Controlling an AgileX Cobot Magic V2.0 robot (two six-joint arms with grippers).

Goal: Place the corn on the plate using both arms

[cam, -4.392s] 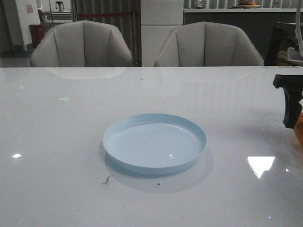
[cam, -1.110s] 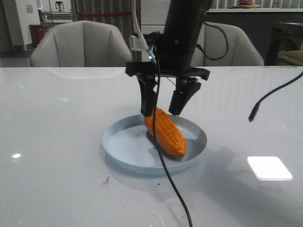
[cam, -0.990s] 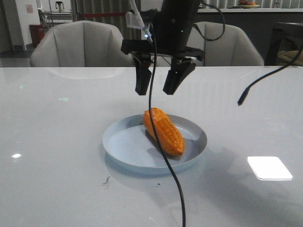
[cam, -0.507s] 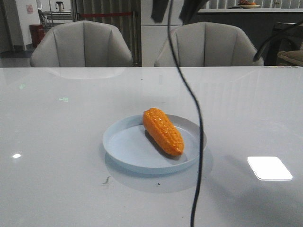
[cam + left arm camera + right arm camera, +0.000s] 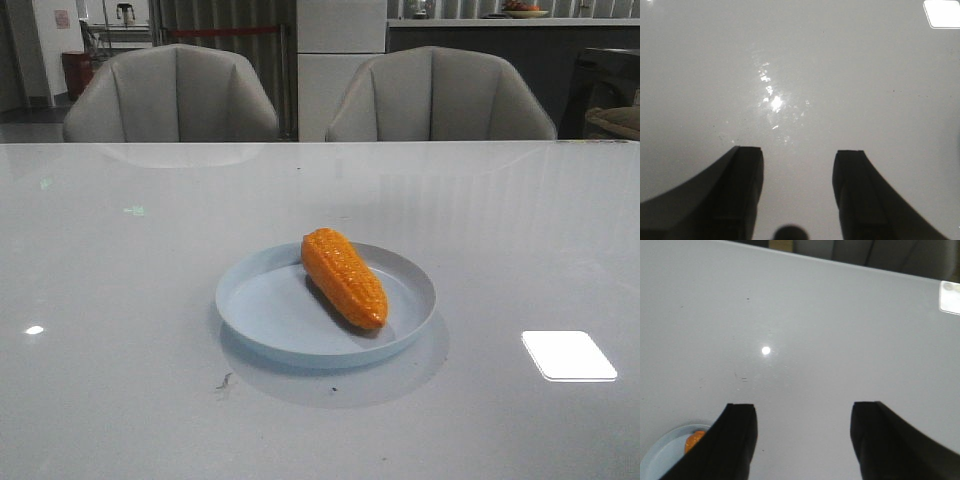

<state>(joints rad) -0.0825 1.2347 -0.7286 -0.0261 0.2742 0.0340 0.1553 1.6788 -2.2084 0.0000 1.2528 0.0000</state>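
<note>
The table (image 5: 120, 300) is white and glossy, and it reflects a bright square of light (image 5: 568, 355) close to the plate's right side. A few small dark specks (image 5: 226, 381) lie on it in front of the plate. Behind the table stand two grey padded chairs (image 5: 172, 92), and further back there is a dim room with a dark counter (image 5: 480, 30).

The corn (image 5: 344, 277) lies inside the pale-blue plate (image 5: 260, 300), slanted, with its thick end toward the chairs and its narrow end toward the near rim.

The left gripper (image 5: 798, 157) hangs over bare table with its fingers spread apart and nothing between them. The right gripper (image 5: 802, 412) is also spread wide and holds nothing; the plate and corn are well apart from it.
</note>
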